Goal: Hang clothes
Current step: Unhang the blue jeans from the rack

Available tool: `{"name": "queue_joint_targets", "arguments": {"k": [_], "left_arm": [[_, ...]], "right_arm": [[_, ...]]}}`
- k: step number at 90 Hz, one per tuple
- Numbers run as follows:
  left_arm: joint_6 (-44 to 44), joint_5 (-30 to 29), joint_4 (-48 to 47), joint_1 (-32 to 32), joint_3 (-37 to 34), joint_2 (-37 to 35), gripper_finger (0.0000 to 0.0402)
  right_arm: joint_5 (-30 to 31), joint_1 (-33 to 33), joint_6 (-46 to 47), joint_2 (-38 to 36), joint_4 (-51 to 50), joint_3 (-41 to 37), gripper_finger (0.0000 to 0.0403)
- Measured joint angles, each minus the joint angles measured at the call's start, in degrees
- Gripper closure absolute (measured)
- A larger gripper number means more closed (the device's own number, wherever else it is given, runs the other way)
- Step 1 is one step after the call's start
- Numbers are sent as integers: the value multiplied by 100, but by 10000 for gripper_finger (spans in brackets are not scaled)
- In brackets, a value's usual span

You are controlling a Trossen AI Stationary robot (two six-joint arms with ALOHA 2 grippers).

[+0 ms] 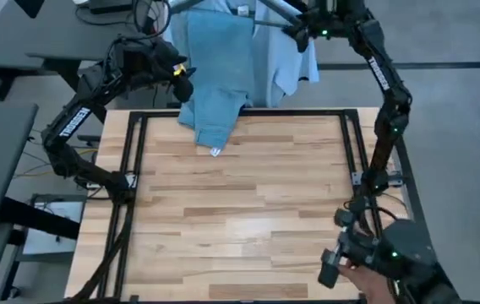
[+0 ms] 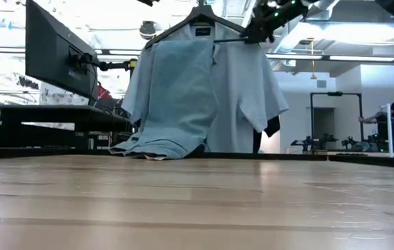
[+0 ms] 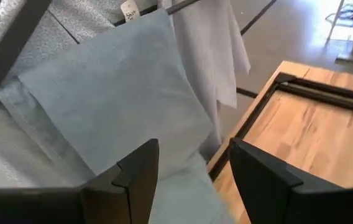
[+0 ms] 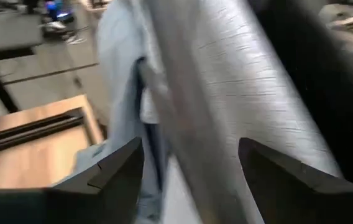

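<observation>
The jeans [image 1: 217, 72] are a light, even blue denim, hanging just beside the left pincer [image 1: 181, 78], whose dark fingers carry a small yellow mark. The collared shirt [image 1: 295, 59] under the right pincer [image 1: 301, 34] is pale blue-white, with a fine speckled weave showing in the left wrist view. A sliver of black cloth [image 2: 272, 126] peeks out behind that shirt's sleeve. The hanger [image 2: 200, 15] below the right pincer is black. The worktop [image 1: 240, 211] is light wood in streaky tan and honey planks, edged by a black frame [image 1: 139, 122].
</observation>
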Motion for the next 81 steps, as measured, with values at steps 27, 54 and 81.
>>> {"name": "queue_joint_targets", "arguments": {"k": [27,54,81], "left_arm": [[423,-2,-32,301,0,-2,224],[461,-1,-28,415,2,-2,224],[485,2,35,413,2,-2,224]], "right_arm": [[-310,183,57,-21,215,13,226],[-357,177,39,13,544,3,378],[-297,48,-73,-78,462,309,378]]}}
